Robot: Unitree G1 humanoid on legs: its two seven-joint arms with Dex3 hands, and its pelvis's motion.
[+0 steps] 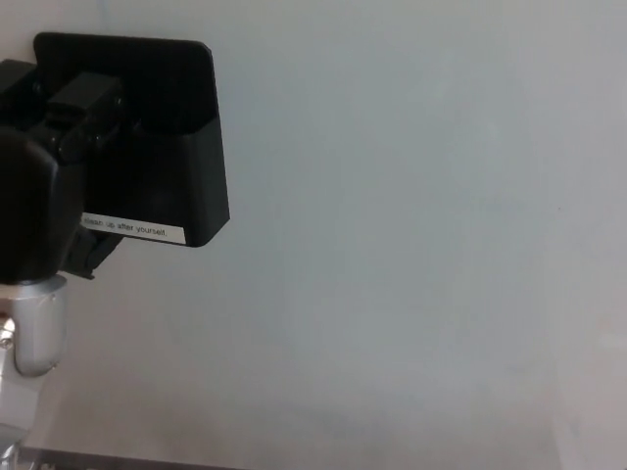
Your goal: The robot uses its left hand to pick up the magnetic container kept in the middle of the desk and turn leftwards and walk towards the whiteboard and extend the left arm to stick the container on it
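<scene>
— Where is the left hand [39,201]?
— At the picture's left edge, held high, its black fingers [86,106] closed around the magnetic container [181,147].
— And the arm?
— Only a silver wrist segment [34,328] shows, coming up from the lower left corner beneath the hand.

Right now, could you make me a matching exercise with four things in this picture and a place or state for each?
1 container
2 label
3 whiteboard
4 left hand

A pale surface behind everything
B white strip on the container's lower edge
C black box, held at upper left
D shut on the container

Pairs: 1-C, 2-B, 3-A, 4-D
</scene>
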